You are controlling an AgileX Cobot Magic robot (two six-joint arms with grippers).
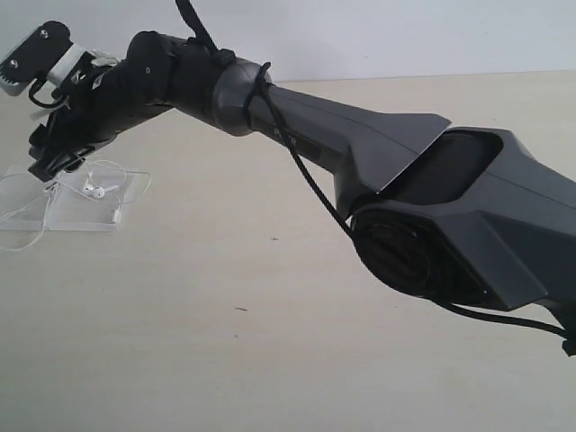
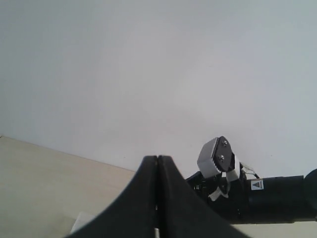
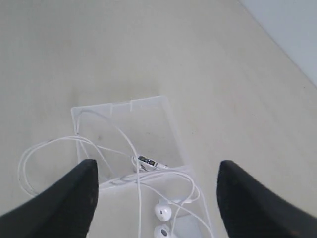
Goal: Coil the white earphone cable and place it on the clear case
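Spanning the clear case lengthwise, the white earphone cable underlies spread right fingers; left fingers closed.

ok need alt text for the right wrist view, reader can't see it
The white earphone cable lies loosely tangled on the clear case, earbuds and inline piece on the plastic, one loop spilling onto the pale table. The right end effector hangs above, jaws wide apart, holding nothing.
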